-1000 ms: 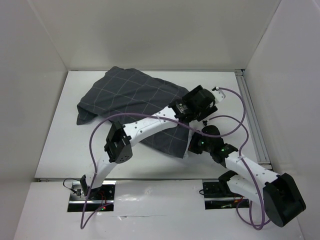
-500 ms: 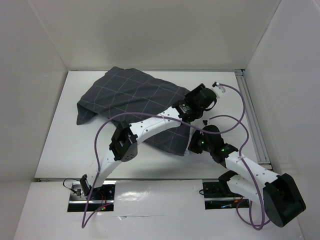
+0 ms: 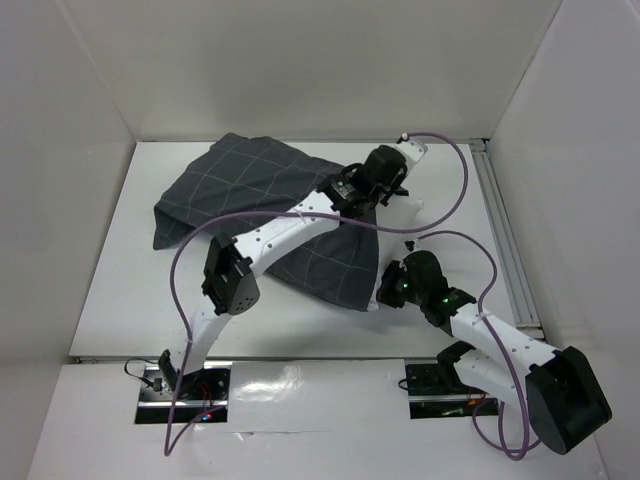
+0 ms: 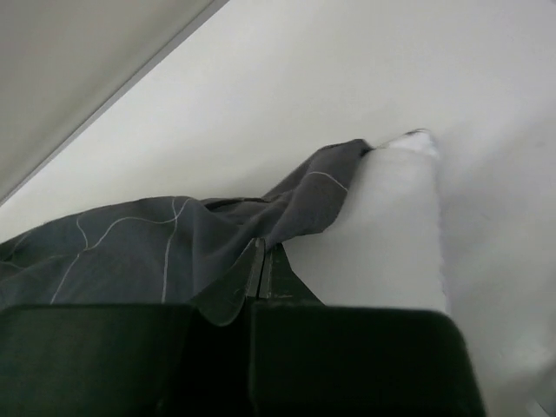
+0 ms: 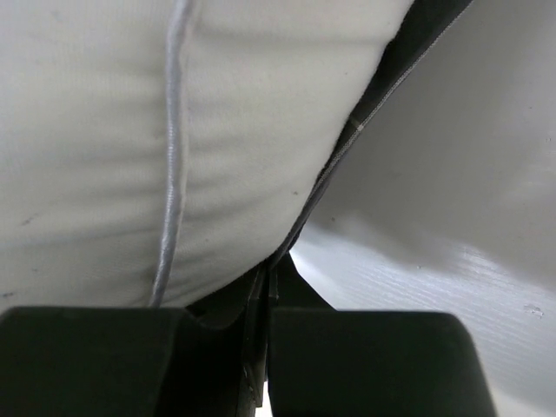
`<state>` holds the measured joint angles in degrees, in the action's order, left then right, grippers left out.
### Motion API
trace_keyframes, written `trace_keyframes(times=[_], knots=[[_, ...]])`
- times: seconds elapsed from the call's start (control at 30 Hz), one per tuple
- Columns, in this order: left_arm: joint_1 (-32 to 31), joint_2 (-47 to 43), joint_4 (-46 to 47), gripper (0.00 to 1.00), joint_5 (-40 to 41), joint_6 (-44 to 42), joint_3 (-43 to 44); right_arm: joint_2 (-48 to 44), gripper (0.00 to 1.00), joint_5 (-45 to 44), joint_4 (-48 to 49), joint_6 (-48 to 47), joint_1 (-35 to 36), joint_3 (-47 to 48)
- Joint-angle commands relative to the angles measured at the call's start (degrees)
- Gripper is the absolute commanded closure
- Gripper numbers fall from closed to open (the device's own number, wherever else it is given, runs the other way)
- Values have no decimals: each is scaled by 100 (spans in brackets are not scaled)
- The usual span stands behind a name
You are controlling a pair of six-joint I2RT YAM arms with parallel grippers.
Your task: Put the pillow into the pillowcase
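The dark grey grid-lined pillowcase (image 3: 260,200) lies bunched across the table's middle, with the white pillow (image 3: 411,207) sticking out of its right end. Reaching over the cloth, my left gripper (image 3: 385,190) is at that far right end. In the left wrist view its jaws (image 4: 263,254) are shut on the pillowcase (image 4: 130,252) edge, right beside the pillow (image 4: 391,234). My right gripper (image 3: 385,293) is at the near right corner. Its wrist view shows it (image 5: 269,271) shut on the pillowcase hem (image 5: 365,113), under the bulging pillow (image 5: 261,104).
White walls close in the table (image 3: 120,280) on the left, back and right. A metal rail (image 3: 505,240) runs along the right side. Purple cables (image 3: 455,195) loop above both arms, and the pillow's own piped seam shows in the right wrist view.
My left gripper has swung toward the back of the table and gone from open to shut on the pillowcase edge. The right arm has stayed put, still shut.
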<state>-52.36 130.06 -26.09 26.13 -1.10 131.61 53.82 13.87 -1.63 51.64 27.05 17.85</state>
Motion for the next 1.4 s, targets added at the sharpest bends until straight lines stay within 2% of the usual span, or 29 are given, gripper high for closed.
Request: trace_keyframes(times=[0.0, 0.07, 0.27, 0.4, 0.47, 0.57, 0.6, 0.73, 0.77, 0.8, 0.87, 0.97, 1.03, 1.1, 1.13, 1.17, 1.2, 1.27, 1.3, 1.37], knots=[[164, -1007, 60, 100, -1160, 759, 189, -47, 100, 2, 225, -4, -33, 219], [374, -1298, 60, 100, -1992, 1232, 189, -100, 100, -199, -212, -205, -33, 490], [1174, -2607, 612, 100, -3375, 2603, -12, -267, 100, -1069, -1338, -1153, -33, 2352], [2104, -3302, 929, 100, -3500, 3053, 39, -127, 100, -1518, -1797, -1787, -33, 3862], [2439, -3460, 930, 100, -3501, 3160, 232, -74, 100, -1597, -1797, -1911, -33, 4155], [3256, -3698, 825, 100, -3781, 3502, 479, 84, 100, -1676, -1736, -2201, -33, 4770], [3737, -3855, 824, 100, -4078, 3790, 479, 250, 100, -1729, -1736, -2393, -33, 5285], [4766, -4128, 973, 100, -4739, 4477, 331, 812, 100, -1651, -1736, -2930, -33, 6684], [4918, -4181, 1035, 100, -4827, 4592, 330, 910, 100, -1651, -1736, -3018, -33, 7454], [5207, -4243, 1088, 100, -5028, 4819, 408, 1076, 100, -1572, -1736, -3158, -33, 7827], [5454, -4243, 1158, 100, -5231, 5049, 540, 1209, 100, -1449, -1447, -3238, -33, 8800], [5754, -4305, 1649, 100, -5670, 5576, 471, 1428, 100, -949, -823, -3239, -33, 9482], [5938, -4375, 1808, 100, -5890, 5909, 313, 1848, 100, -667, -935, -3239, -33, 9789], [6061, -4428, 2168, 100, -6057, 6165, 260, 2271, 100, -588, -1119, -3239, -33, 10526], [6210, -4358, 2317, 100, -6319, 6523, 355, 2769, 100, -474, -1268, -3239, -33, 11016], [6290, -4288, 2449, 100, -6461, 6726, 461, 2991, 100, -316, -1505, -3239, -33, 12135], [6360, -4226, 2729, 100, -6584, 6920, 549, 3124, 100, -123, -1507, -3161, -33, 12529], [6544, -4226, 3143, 100, -6744, 7507, 550, 2891, 100, 107, -801, -3037, -33, 12595], [6598, -4226, 3336, 100, -6796, 7650, 480, 2627, 100, 107, -360, -2985, -33, 11733], [6598, -4278, 3558, 100, -6683, 7739, 288, 2022, 100, -67, 327, -2984, -33, 10683]])
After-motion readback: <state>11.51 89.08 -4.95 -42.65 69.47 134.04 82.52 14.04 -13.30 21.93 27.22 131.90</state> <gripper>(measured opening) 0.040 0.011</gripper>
